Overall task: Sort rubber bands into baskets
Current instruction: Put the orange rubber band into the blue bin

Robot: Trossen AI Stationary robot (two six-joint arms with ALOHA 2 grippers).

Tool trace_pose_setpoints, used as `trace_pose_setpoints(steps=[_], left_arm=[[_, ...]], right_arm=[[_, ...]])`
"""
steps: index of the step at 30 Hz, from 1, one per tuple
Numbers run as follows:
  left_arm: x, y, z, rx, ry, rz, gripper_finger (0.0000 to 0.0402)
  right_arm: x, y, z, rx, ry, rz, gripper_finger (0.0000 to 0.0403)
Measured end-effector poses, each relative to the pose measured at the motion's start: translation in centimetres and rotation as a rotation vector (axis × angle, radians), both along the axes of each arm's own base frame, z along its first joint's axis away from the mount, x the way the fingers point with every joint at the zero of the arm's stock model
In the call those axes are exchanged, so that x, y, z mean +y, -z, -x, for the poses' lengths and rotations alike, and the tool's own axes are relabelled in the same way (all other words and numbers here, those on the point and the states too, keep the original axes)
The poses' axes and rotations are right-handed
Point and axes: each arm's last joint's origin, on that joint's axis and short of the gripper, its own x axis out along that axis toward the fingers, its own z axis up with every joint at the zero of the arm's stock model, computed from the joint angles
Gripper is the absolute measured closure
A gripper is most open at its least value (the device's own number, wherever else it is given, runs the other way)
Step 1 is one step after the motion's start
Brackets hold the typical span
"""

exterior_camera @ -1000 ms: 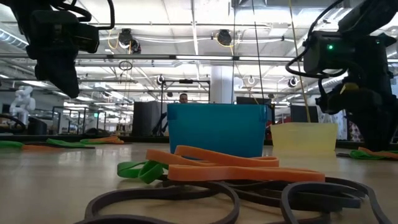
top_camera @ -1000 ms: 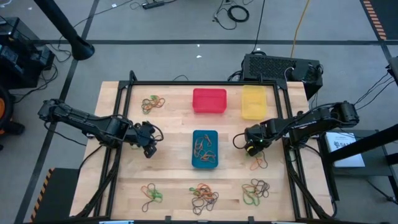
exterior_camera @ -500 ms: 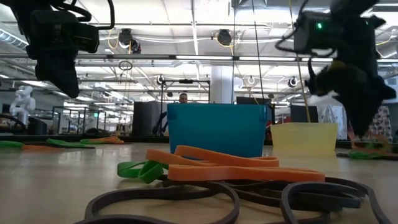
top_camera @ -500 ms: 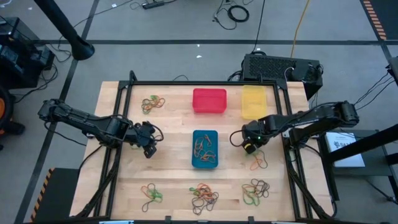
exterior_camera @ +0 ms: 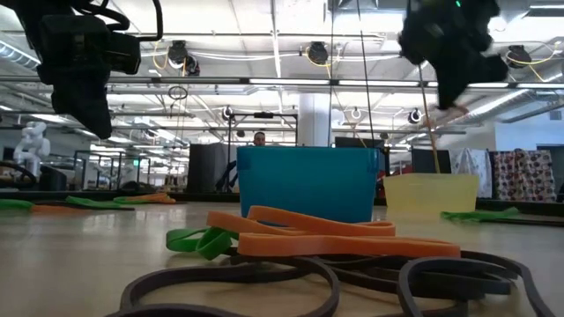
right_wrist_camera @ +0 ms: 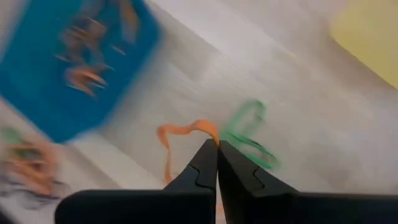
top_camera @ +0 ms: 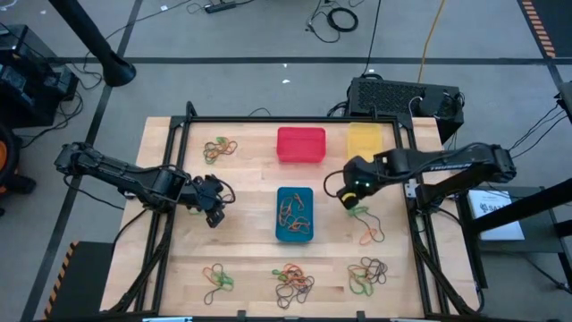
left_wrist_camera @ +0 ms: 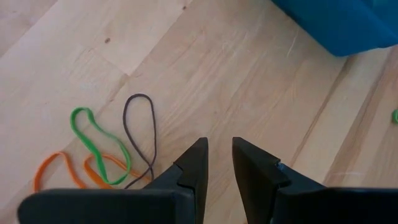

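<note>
Three baskets stand on the wooden table: red (top_camera: pixel 301 145), yellow (top_camera: pixel 365 146) and blue (top_camera: pixel 295 215), the blue one with several rubber bands in it. My right gripper (top_camera: pixel 351 195) hangs high between the blue and yellow baskets, shut on an orange rubber band (right_wrist_camera: pixel 180 130). A green band (top_camera: pixel 358 212) lies on the table beneath it. My left gripper (top_camera: pixel 213 204) waits left of the blue basket, narrowly open, above a green, a dark and an orange band (left_wrist_camera: pixel 99 146). My right gripper pinches the orange band at one end of its loop (right_wrist_camera: pixel 208 129) between its two fingertips, coming from above and pointing steeply down. The loop hangs slack below the fingers, clear of the table.
Piles of mixed rubber bands lie at the far left (top_camera: pixel 219 148), along the near edge (top_camera: pixel 216 279) (top_camera: pixel 293 282) (top_camera: pixel 368 273) and right of the blue basket (top_camera: pixel 371 233). A black frame (top_camera: pixel 188 121) borders the table.
My right gripper has risen well above the table and gone a little toward the far edge, tipping steeper. The orange band has come up with it, off the pile right of the blue basket, and now hangs clear.
</note>
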Motion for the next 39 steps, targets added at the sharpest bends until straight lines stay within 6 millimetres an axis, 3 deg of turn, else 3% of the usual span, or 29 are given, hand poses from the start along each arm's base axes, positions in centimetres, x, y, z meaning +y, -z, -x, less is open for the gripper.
trace_pose_setpoints(steps=[4,8,13,17,22,31,39], left_arm=[[0.0,0.0,0.0,-0.001,0.012,-0.015,0.0323],[0.0,0.0,0.0,0.0,0.017,-0.02,0.0323],[0.0,0.0,0.0,0.008,0.067,-0.042,0.0323],[0.1,-0.1,1.0,0.078,0.128,-0.03,0.0323],[0.6,-1.4,2.8,0.108,0.12,-0.054,0.0323],[1.7,-3.3,5.2,-0.074,0.043,-0.155,0.0323],[2.1,-4.2,6.8,-0.174,0.059,-0.194,0.0323]], right_arm=[[0.3,-1.5,-1.7,-0.203,-0.013,0.044,0.0403],[1.1,-1.6,-4.6,-0.386,-0.057,0.074,0.0403],[2.2,0.4,-8.7,-0.499,-0.112,0.074,0.0403],[2.7,2.5,-10.6,-0.493,-0.138,0.007,0.0403],[2.9,3.6,-11.4,-0.479,-0.127,-0.041,0.0402],[3.0,3.6,-11.5,-0.487,-0.135,-0.068,0.0401],[2.9,3.7,-11.4,-0.475,-0.098,-0.09,0.0357]])
